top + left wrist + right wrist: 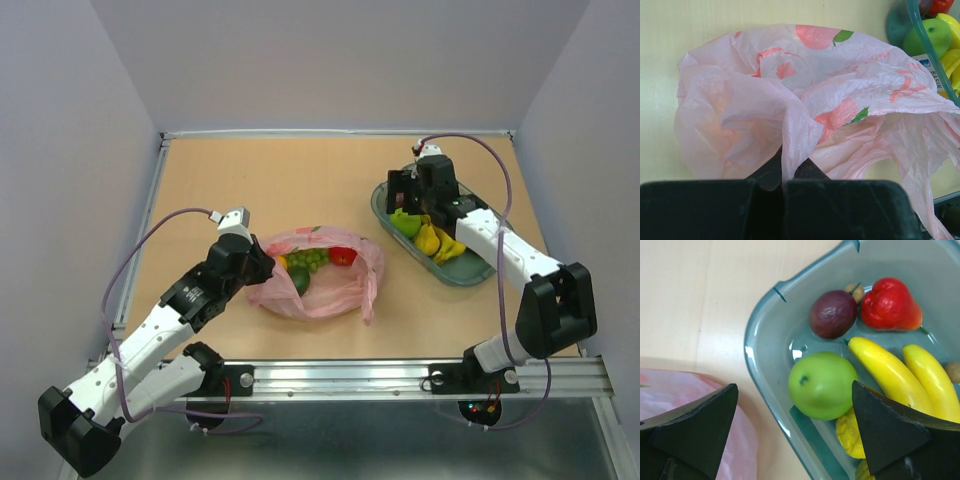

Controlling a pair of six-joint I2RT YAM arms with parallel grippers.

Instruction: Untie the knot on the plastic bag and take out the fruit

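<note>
so the right gripper [795,388] hangs wide open with nothing in it over the tray [751,347], while the fruit [310,260] in the plastic bag [335,292] lies off to its left, right beside the left gripper [785,176] that's pinched shut on the bag's edge.

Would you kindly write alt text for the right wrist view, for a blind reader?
The open right gripper hovers over a grey-green tray holding a green apple, a dark purple fruit, a red fruit and two bananas. A corner of the pink plastic bag shows at lower left.
</note>
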